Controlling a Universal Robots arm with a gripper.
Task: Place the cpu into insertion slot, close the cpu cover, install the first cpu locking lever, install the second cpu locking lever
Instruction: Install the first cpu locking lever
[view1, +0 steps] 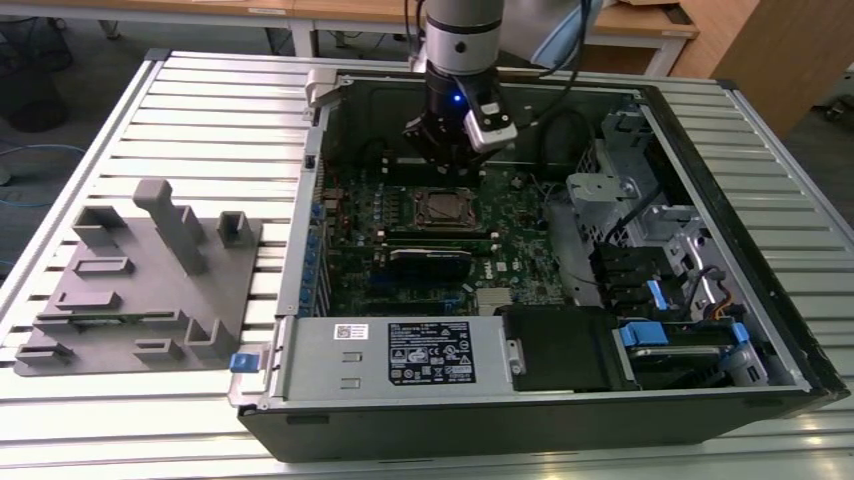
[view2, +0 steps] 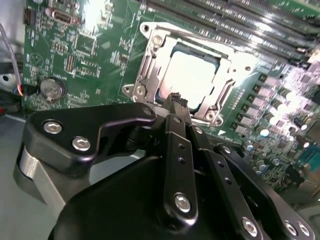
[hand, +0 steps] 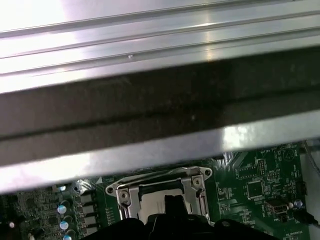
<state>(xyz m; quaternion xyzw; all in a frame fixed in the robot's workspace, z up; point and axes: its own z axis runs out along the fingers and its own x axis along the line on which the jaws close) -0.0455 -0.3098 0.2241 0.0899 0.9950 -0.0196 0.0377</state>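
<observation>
The chip (view2: 192, 77) sits in the socket (view2: 150, 65) with the cover (view2: 225, 92) down; the closed, empty gripper (view2: 176, 100) hovers above it, apparently at lever 1.

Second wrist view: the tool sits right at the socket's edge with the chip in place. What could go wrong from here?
1. The tool hangs close over the cpu cover; a small drift could scrape the frame or the cpu showing through its window.
2. The memory slots run right beside the socket, so a sideways move might clip them.
3. In the exterior view the arm reaches down inside the computer case, whose wall stands near; a wide swing could strike it.
</observation>
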